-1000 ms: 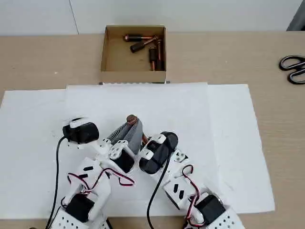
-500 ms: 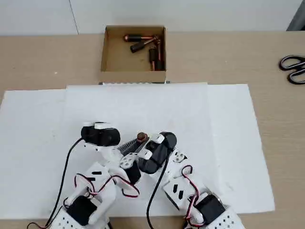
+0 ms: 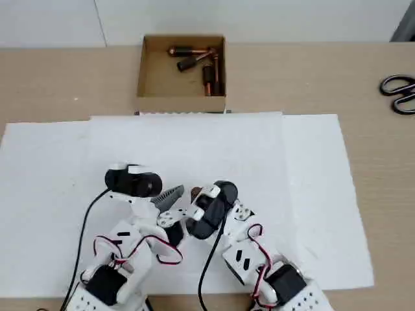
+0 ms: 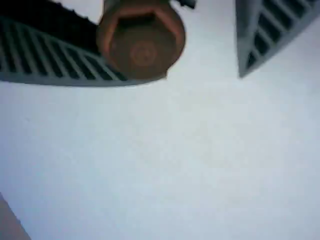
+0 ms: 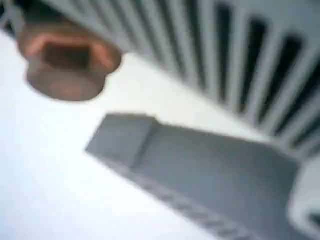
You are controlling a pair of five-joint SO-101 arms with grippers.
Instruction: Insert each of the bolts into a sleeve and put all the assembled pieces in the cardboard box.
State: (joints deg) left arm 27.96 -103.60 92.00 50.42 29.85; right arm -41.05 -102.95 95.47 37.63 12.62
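Over the last second the left hand has moved to the right, toward the right hand, which has stayed nearly still, and the copper bolt (image 3: 195, 192), which stood farther out on the paper, has come back toward the arms' bases. The left hand (image 3: 172, 194) has also swung off the bolt, so its grey tip now stops just short of it. The left hand is released: in its own wrist view the ribbed finger (image 4: 50, 62) and the other finger (image 4: 270, 35) stand wide apart. The bolt's hexagonal head (image 4: 141, 42) is just beside the ribbed one, with white paper in the gap. The right hand (image 3: 198, 202) lies on the bolt's other side, under the black motor (image 3: 211, 210); whether it is clenched on the bolt or released cannot be told. In the right wrist view the bolt head sits near a ribbed grey part (image 5: 225, 65). Both hands are over the white paper sheet (image 3: 311, 168). Well ahead of them, on the bare surface (image 3: 78, 78), stands the cardboard box (image 3: 148, 71) holding several assembled pieces (image 3: 206, 72). Scissors (image 3: 399, 92) lie far out past the right hand's outer side
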